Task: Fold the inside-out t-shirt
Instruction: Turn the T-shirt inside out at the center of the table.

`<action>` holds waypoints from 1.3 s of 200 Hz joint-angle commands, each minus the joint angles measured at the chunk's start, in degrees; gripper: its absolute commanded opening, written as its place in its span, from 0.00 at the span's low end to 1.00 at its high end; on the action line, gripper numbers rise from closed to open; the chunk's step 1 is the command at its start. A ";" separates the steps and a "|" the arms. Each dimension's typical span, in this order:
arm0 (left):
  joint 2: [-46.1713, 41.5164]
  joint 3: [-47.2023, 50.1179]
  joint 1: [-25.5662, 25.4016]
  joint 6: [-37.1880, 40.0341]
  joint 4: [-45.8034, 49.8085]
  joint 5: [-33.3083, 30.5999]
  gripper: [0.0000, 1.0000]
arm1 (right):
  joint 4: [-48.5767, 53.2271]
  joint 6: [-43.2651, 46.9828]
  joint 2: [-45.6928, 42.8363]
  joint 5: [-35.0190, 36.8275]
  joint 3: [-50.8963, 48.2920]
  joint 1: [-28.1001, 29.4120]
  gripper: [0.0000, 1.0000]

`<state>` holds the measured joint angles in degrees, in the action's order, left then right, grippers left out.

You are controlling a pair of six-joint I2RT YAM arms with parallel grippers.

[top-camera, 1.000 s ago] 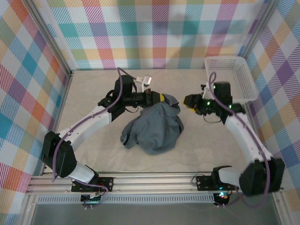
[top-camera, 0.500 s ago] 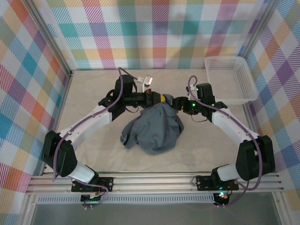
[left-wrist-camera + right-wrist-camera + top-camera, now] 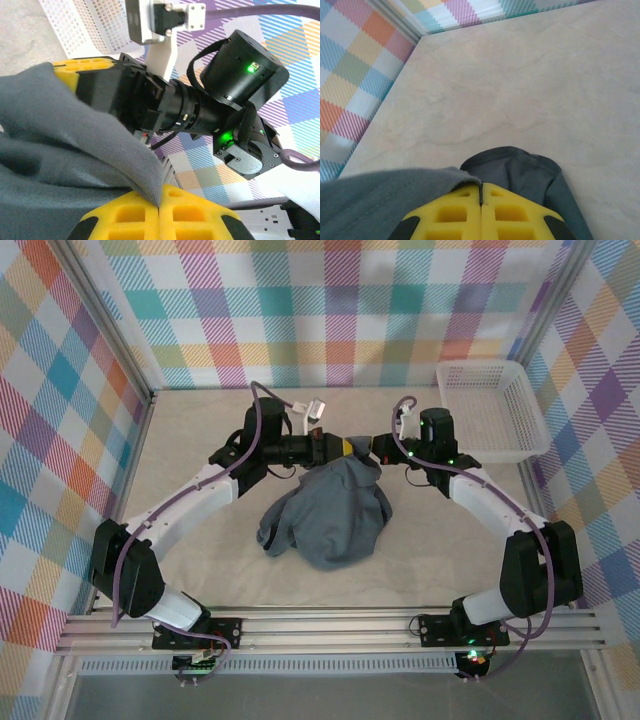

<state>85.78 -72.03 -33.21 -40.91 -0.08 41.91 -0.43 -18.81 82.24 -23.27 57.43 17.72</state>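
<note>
Checked walls [image 3: 340, 310] are set round a pale table [image 3: 180, 440]. The inside-out t-shirt [image 3: 330, 515] is bunched under both tools. Its top edge is pinched tight by the left gripper [image 3: 345, 448] and the right gripper [image 3: 374, 448], which are side by side. The edge should be pulled apart slowly and kept tight.

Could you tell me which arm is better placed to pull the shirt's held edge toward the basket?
Probably right: the right gripper pinches the shirt on the basket side, while the left gripper pinches it farther from the basket.
</note>
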 commanded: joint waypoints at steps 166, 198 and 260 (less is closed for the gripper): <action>-9.60 -5.19 -7.14 34.09 28.95 -45.71 0.57 | 15.57 -22.05 -9.25 -18.10 13.32 -1.10 0.00; -6.20 -9.04 -22.43 40.74 30.12 -75.74 0.46 | 15.34 -23.18 -8.55 -18.65 13.41 -0.94 0.00; 2.08 -12.01 -17.29 34.28 29.09 -64.55 0.59 | 16.88 -22.55 -8.40 -20.86 15.13 -0.93 0.00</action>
<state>87.88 -84.05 -54.46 -5.34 29.12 -27.46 15.35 -41.56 74.11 -41.71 70.24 16.86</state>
